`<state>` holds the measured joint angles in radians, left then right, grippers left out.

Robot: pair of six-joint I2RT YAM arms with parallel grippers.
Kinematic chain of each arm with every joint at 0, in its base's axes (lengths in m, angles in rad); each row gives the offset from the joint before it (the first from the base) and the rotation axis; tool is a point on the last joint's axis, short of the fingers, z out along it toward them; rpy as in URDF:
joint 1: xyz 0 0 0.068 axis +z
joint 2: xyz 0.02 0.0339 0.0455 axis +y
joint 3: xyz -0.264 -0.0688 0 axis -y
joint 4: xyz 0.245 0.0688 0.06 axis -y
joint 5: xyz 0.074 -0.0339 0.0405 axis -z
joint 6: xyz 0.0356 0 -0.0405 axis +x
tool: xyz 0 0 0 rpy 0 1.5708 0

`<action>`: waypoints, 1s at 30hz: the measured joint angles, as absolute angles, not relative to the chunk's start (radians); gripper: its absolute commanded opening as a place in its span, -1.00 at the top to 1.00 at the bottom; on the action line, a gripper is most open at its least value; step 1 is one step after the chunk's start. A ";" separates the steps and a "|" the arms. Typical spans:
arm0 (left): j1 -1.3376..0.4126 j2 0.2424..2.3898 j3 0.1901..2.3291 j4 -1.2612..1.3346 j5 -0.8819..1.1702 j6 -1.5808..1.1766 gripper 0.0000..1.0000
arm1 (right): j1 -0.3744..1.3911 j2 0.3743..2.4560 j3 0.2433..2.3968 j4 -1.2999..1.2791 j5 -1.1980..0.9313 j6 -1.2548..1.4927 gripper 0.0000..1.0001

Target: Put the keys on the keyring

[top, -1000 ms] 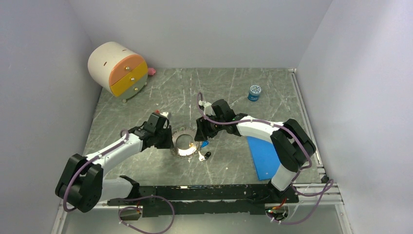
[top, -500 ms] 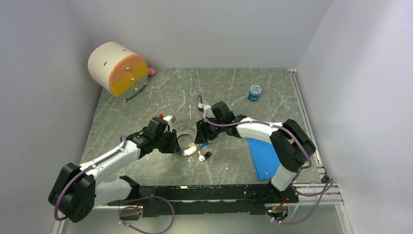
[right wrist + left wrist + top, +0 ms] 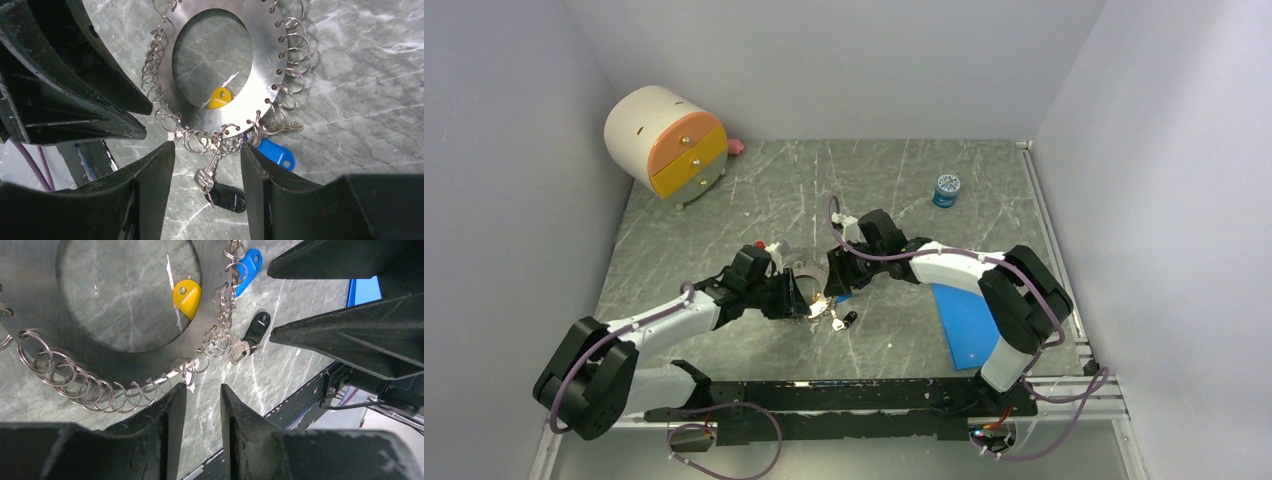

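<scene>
The keyring [image 3: 265,60] is a flat silvery disc with a round hole and small split rings all round its rim; it lies on the table [image 3: 807,270] [image 3: 150,362]. Three keys hang at its near rim: a yellow-headed one [image 3: 220,97] [image 3: 188,296] in the hole, a blue one [image 3: 274,152] [image 3: 248,263] and a black one [image 3: 227,196] [image 3: 257,325] [image 3: 848,319]. My right gripper [image 3: 207,150] [image 3: 836,280] is open, its jaws astride the ring cluster and the black key's blade. My left gripper [image 3: 202,395] [image 3: 799,298] stands at the rim with a narrow empty gap.
A drum-shaped mini cabinet with orange and yellow drawers [image 3: 664,140] stands at the back left, a pink bit [image 3: 736,146] beside it. A small blue jar [image 3: 946,190] sits at the back right. A blue sheet [image 3: 969,320] lies under the right arm.
My left gripper has moved right and nearer, to the keyring's near rim, and its jaws have parted a little. The right gripper has shifted slightly towards the ring.
</scene>
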<state>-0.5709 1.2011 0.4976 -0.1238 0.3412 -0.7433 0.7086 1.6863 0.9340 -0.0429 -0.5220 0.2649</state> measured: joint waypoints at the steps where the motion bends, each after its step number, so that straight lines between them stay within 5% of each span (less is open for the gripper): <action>1: -0.571 1.209 0.493 -0.113 0.343 -0.752 0.28 | 0.709 1.686 0.934 -0.043 -0.522 0.265 -0.09; 14: -0.571 1.256 0.490 -0.081 0.337 -0.780 0.36 | 0.718 1.659 0.912 -0.042 -0.521 0.293 -0.03; 30: -0.571 1.153 0.538 -0.255 0.158 -0.711 0.35 | 0.944 1.634 0.757 0.144 -0.404 0.686 0.24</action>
<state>-0.5709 1.1526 0.5381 -0.2554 0.1577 -0.7109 0.9440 1.6341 0.7570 0.1444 -0.4042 0.6865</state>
